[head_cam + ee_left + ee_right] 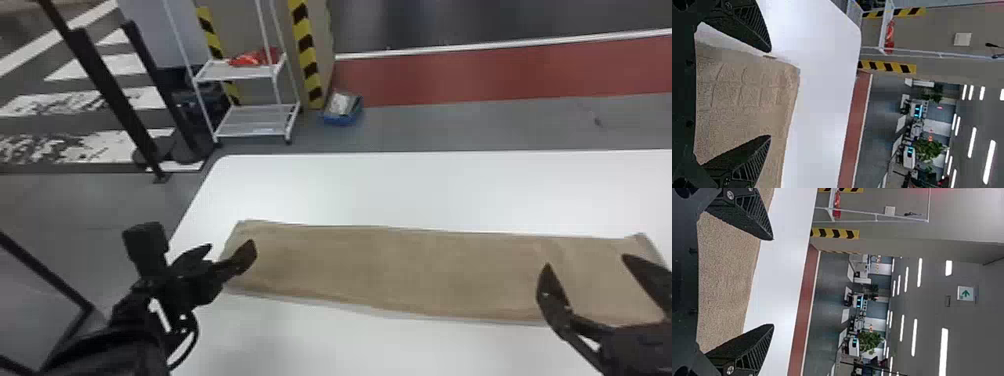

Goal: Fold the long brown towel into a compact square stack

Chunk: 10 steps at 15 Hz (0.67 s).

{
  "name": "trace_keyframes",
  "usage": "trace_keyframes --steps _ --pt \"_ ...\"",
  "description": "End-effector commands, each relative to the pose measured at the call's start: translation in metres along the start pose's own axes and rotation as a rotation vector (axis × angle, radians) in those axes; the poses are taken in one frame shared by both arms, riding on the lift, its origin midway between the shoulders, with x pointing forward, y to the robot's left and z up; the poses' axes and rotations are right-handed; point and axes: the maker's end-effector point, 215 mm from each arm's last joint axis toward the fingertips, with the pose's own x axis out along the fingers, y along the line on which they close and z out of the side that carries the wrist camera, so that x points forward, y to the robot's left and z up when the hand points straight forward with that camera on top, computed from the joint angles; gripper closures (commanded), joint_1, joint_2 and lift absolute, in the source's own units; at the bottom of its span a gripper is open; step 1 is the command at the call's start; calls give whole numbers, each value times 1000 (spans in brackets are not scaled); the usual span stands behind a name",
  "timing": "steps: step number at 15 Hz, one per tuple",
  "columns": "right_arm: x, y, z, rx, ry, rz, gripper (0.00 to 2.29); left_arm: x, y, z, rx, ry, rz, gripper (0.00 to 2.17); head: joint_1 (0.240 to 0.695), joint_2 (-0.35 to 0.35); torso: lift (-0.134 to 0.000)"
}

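White counter lies under both arms. Left gripper, fingers wide, is at the 9 o'clock end of the brown towel; right gripper, also wide, is near its 3 o'clock end. Probably light and floppy, it wants pinching at 2 end corners. Counter edge runs near 9 o'clock; swinging room stretches toward 12.

We see the long brown towel stretched flat across the white table in the frame's lower half. Our left gripper is at lower left, our right gripper at lower right, both with fingers parted. At upper left we see a white shelf rack holding something red; right of it, a blue bin.
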Motion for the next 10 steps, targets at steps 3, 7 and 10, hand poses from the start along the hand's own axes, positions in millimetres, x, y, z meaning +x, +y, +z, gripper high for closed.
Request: trace_keyframes --steps 3,7,10 --pt "1 0 -1 3 1 -2 97 16 -2 -33 -96 116 -16 103 695 238 -116" --pt "2 1 -5 7 9 -1 97 15 -9 -39 -104 137 -50 1156 695 228 -116" --pt "2 1 -9 14 14 0 97 15 -3 -36 -95 130 -26 1909 695 224 -116"
